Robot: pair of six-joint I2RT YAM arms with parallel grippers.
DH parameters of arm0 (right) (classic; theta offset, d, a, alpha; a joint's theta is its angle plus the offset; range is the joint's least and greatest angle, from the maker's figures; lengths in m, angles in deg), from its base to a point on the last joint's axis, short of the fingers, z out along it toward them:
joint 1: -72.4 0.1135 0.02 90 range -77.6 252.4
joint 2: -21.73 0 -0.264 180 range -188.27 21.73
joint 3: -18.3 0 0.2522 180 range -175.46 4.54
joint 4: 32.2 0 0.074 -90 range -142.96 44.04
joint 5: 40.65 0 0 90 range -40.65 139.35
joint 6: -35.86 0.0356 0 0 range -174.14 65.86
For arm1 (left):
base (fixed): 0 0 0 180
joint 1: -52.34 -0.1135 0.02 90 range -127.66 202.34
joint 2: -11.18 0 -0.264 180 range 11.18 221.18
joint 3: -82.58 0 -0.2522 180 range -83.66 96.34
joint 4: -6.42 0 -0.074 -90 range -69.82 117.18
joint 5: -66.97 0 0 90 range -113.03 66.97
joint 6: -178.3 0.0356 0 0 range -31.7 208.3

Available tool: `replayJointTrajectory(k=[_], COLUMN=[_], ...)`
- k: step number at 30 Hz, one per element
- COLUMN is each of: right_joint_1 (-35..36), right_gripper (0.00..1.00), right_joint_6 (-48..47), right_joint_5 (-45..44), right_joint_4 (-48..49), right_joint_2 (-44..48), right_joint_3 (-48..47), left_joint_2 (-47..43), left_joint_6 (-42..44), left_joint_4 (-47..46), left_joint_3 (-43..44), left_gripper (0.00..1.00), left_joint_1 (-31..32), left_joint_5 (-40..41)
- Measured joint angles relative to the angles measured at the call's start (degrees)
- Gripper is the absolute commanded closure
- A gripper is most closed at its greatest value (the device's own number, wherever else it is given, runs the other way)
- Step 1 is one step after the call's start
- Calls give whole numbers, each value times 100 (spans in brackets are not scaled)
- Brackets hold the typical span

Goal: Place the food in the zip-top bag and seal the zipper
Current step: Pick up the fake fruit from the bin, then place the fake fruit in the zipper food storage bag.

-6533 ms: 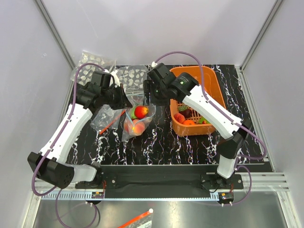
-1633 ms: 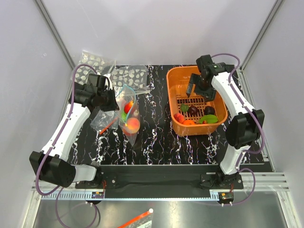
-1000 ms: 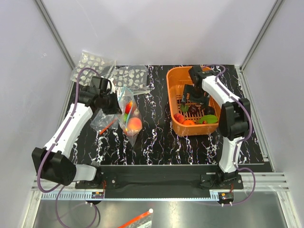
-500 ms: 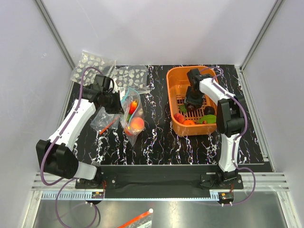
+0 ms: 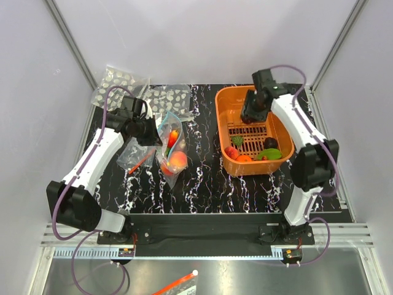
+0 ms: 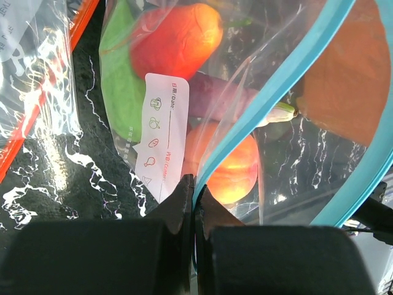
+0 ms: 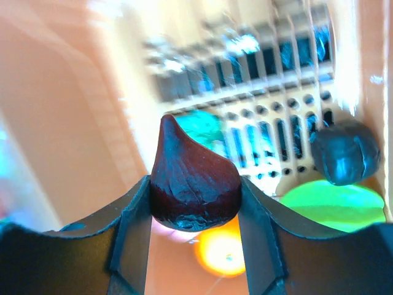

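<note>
The clear zip-top bag (image 5: pixel 170 146) lies left of centre with its teal-blue zipper strip (image 6: pixel 270 104) pulled open. It holds a peach-orange fruit (image 5: pixel 178 160), a red one (image 6: pixel 175 40), a green piece (image 6: pixel 120 83) and a purple piece (image 6: pixel 212 95). My left gripper (image 6: pixel 194 184) is shut on the zipper strip at the bag's mouth (image 5: pixel 149 130). My right gripper (image 7: pixel 195 203) is shut on a dark plum fruit (image 7: pixel 193 181), held above the orange basket (image 5: pixel 225 136). In the basket lie more food: a dark plum piece (image 5: pixel 270 143), a green leaf (image 5: pixel 271 153), red (image 5: pixel 231 152) and orange (image 5: pixel 244 158) pieces.
A clear bag with a red strip (image 5: pixel 139 158) lies just left of the zip-top bag. Two clear packets with white dots (image 5: pixel 120 81) lie at the back left. The cell's walls close in on both sides.
My right gripper dropped into the basket, closed on the dark plum fruit and lifted it up toward the basket's back. My left gripper still holds the bag's mouth, shifted slightly.
</note>
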Motion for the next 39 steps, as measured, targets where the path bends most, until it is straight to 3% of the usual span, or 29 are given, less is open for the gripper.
replayJointTrajectory(k=[6,14,24,32,36,37,38,39], right_joint_1=[232,1523,2435,2973,3156,3195,3230,3248], right_gripper=[61,62,62,61,49,43,28,23], right_joint_6=[61,199,619,793,815,820,828,837], right_joint_5=[433,1034,1543,1685,1681,1679,1676,1674], right_joint_4=[-42,-221,-179,92,127,138,140,144], right_joint_2=[610,-44,-922,-942,-933,-925,-911,-903], right_joint_3=[-1316,-3394,-3628,-3311,-2898,-2785,-2673,-2603], left_joint_2=[-9,-66,-177,-177,-177,-177,-177,-177], left_joint_6=[-37,-83,-81,-81,-81,-81,-81,-81], left_joint_4=[-13,22,37,35,35,35,37,35], left_joint_3=[105,282,284,286,286,286,286,289], left_gripper=[100,100,100,100,100,100,100,100], left_joint_1=[0,0,0,0,0,0,0,0], left_joint_5=[0,11,31,28,31,31,33,33])
